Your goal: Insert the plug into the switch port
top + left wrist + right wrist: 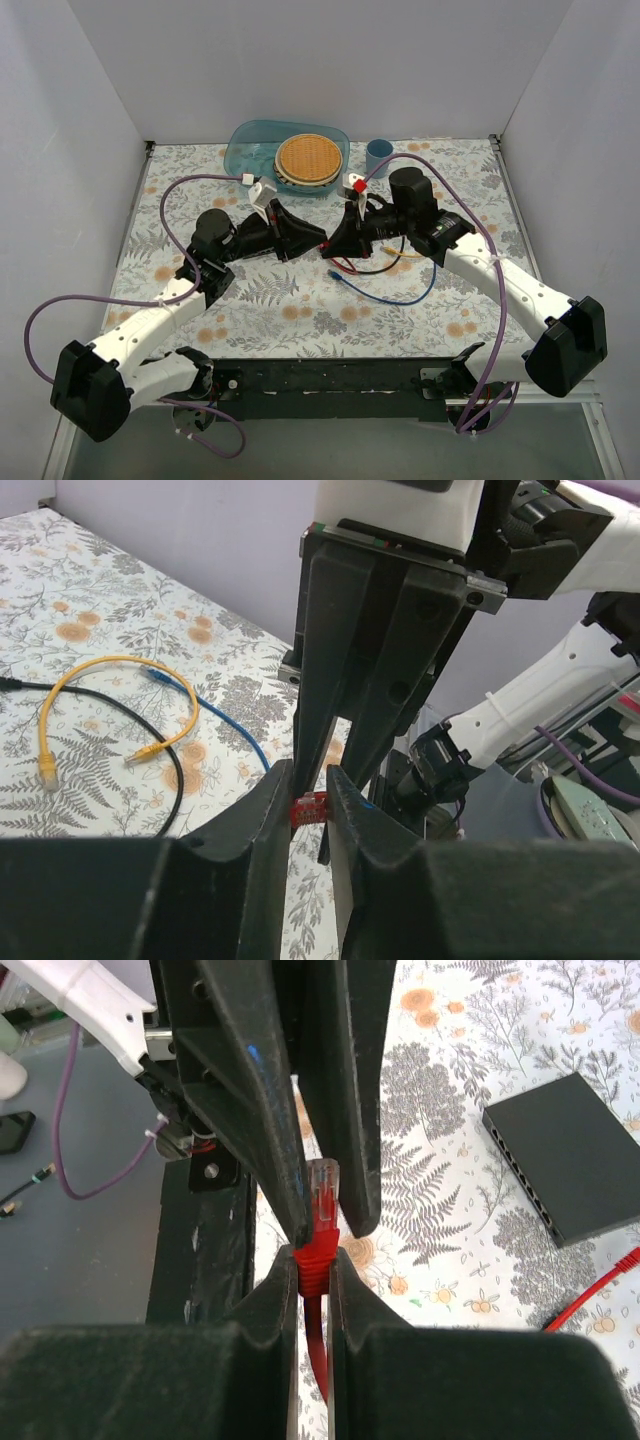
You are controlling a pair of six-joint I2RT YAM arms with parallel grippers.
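White walls enclose a floral-patterned bench [300, 310], above whose middle the two end effectors are brought tip to tip. The red plug [322, 1195] is clamped at its boot by the nearly closed right end effector [313, 1260], and its clear tip is pinched between the narrowed fingers of the left end effector [310, 785]. The switch [565, 1155] is laid flat on the bench, apart from the plug, with its socket row along one long edge.

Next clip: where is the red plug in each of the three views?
Right wrist: red plug centre frame, pinched by the right fingers at the bottom.
Left wrist: low centre, a red sliver between the left fingers.
Top external: a small red patch where both sets of fingers meet mid-table; its red cable shows below.
Shared landmark: the fern-print tablecloth.
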